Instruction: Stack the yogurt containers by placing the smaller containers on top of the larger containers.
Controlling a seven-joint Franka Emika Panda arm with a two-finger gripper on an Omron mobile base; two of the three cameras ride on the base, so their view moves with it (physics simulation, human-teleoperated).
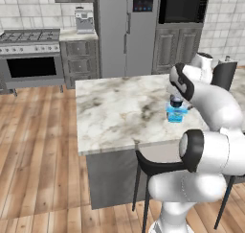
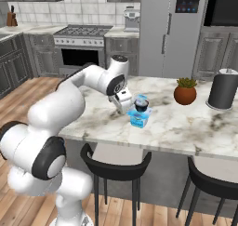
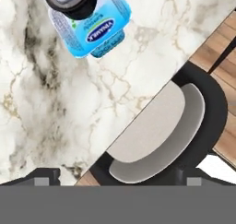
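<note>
My gripper (image 2: 124,103): wide open, holding nothing | dark cup (image 2: 141,104) sits on blue tub (image 2: 139,117), stacked as the task wants | hand beside stack, apart.

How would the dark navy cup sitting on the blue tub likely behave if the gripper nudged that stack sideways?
The dark navy cup is small and round and sits on top of the blue tub, so it would probably slide or topple off first. The tub looks thin and slightly see-through, likely light, so it may skid on the smooth marble counter rather than resist. Both seem rigid, not floppy.
</note>
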